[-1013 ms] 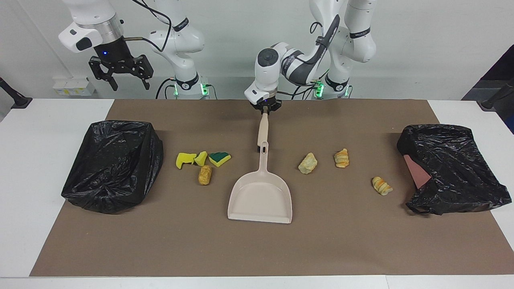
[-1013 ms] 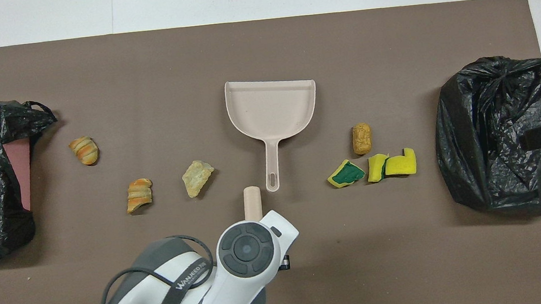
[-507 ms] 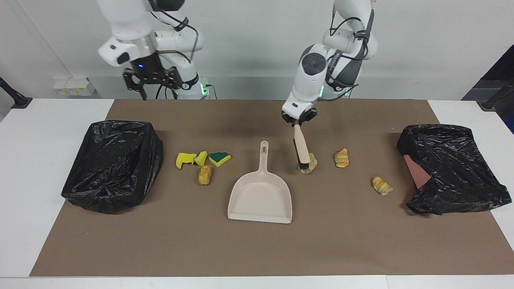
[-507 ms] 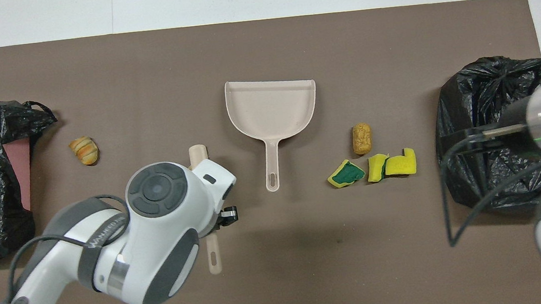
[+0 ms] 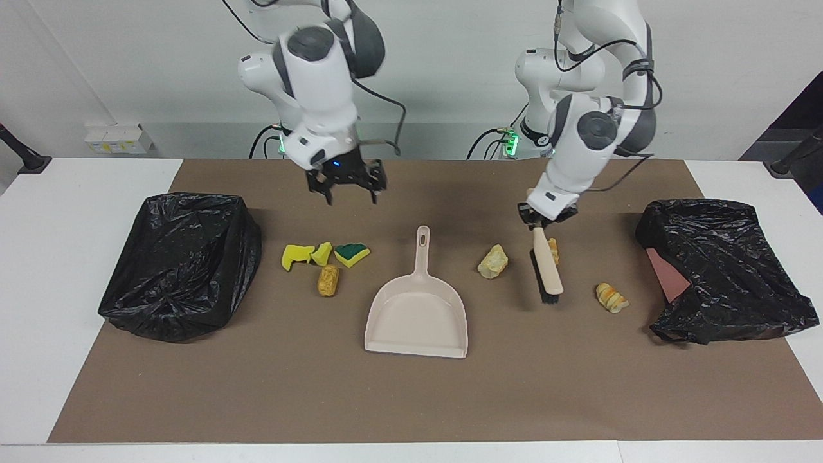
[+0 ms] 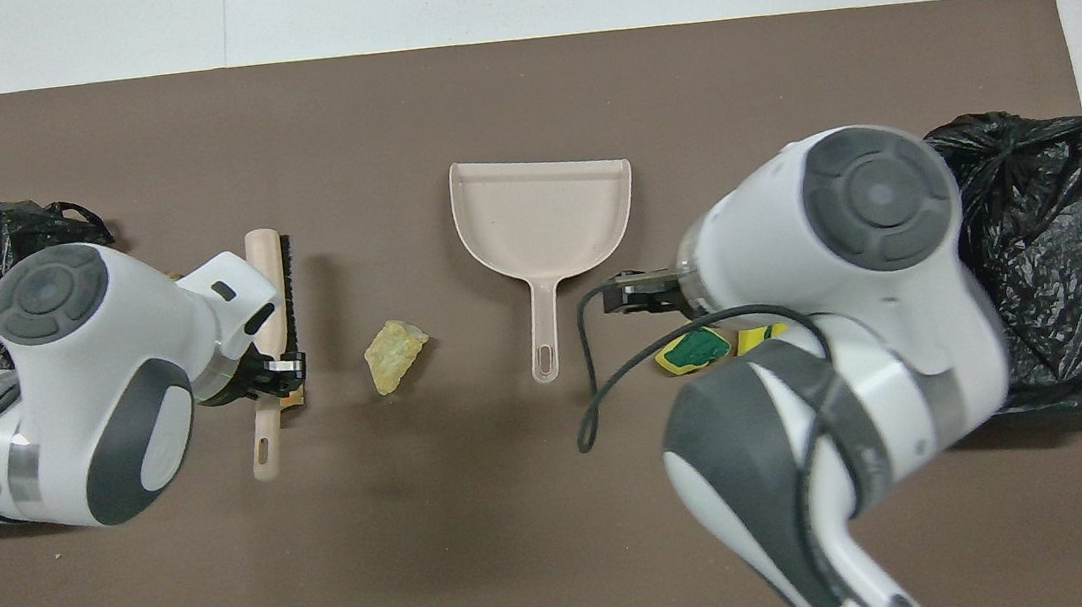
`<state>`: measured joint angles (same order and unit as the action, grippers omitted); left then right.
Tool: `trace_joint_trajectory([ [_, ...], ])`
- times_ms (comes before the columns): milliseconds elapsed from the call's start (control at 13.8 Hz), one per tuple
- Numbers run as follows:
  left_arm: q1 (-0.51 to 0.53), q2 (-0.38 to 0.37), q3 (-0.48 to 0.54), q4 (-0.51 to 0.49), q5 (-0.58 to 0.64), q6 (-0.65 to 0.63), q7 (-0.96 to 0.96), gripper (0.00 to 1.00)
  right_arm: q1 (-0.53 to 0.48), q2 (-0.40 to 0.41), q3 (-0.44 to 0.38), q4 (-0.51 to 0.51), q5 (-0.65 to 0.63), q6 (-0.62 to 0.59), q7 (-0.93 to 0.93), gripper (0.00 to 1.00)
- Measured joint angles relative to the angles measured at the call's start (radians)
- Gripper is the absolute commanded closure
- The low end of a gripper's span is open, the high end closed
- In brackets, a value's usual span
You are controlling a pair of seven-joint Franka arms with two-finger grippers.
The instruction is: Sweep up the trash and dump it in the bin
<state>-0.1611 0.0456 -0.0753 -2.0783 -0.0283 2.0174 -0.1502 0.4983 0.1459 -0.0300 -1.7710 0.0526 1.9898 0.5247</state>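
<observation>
Facing view: left gripper (image 5: 546,222) clenches the brush (image 5: 547,270), tilted, beside the dustpan (image 5: 416,313); right gripper (image 5: 347,188) hangs with spread fingers, above the mat near the dustpan handle.

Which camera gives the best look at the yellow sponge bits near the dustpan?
The facing view: all three yellow sponge bits, one green-faced, lie in the open beside the dustpan. In the overhead view, the right arm covers most of them; only the green-faced piece and a yellow sliver show.
</observation>
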Motion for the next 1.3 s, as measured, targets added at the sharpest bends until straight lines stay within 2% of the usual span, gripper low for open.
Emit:
trace_joint_trajectory([
  [217, 0.12, 0.014, 0.0, 0.001, 0.019, 0.048, 0.16, 1.0, 0.072, 0.124, 0.0, 0.003, 0.0, 0.138, 0.114, 0.0],
  [434, 0.219, 0.025, 0.0, 0.001, 0.046, 0.069, 0.281, 1.0, 0.116, 0.201, 0.002, 0.009, 0.0, 0.193, 0.12, 0.0],
  [796, 0.306, 0.058, 0.0, 0.001, 0.088, 0.101, 0.393, 1.0, 0.127, 0.241, -0.002, 0.014, 0.0, 0.2, 0.12, 0.0],
  [868, 0.313, 0.069, 0.0, 0.0, 0.088, 0.11, 0.403, 1.0, 0.127, 0.246, -0.003, 0.014, 0.0, 0.21, 0.12, 0.12],
  [941, 0.315, 0.078, 0.0, 0.0, 0.089, 0.115, 0.408, 1.0, 0.126, 0.251, -0.003, 0.014, 0.0, 0.225, 0.12, 0.31],
  [1013, 0.315, 0.085, -0.001, -0.002, 0.089, 0.119, 0.412, 1.0, 0.125, 0.254, -0.003, 0.015, 0.0, 0.234, 0.12, 0.72],
  [1086, 0.315, 0.088, -0.003, -0.004, 0.089, 0.119, 0.415, 1.0, 0.124, 0.255, -0.003, 0.015, 0.0, 0.235, 0.12, 1.0],
  [1303, 0.313, 0.087, -0.014, -0.019, 0.089, 0.119, 0.42, 1.0, 0.126, 0.256, -0.003, 0.017, 0.001, 0.235, 0.142, 1.0],
])
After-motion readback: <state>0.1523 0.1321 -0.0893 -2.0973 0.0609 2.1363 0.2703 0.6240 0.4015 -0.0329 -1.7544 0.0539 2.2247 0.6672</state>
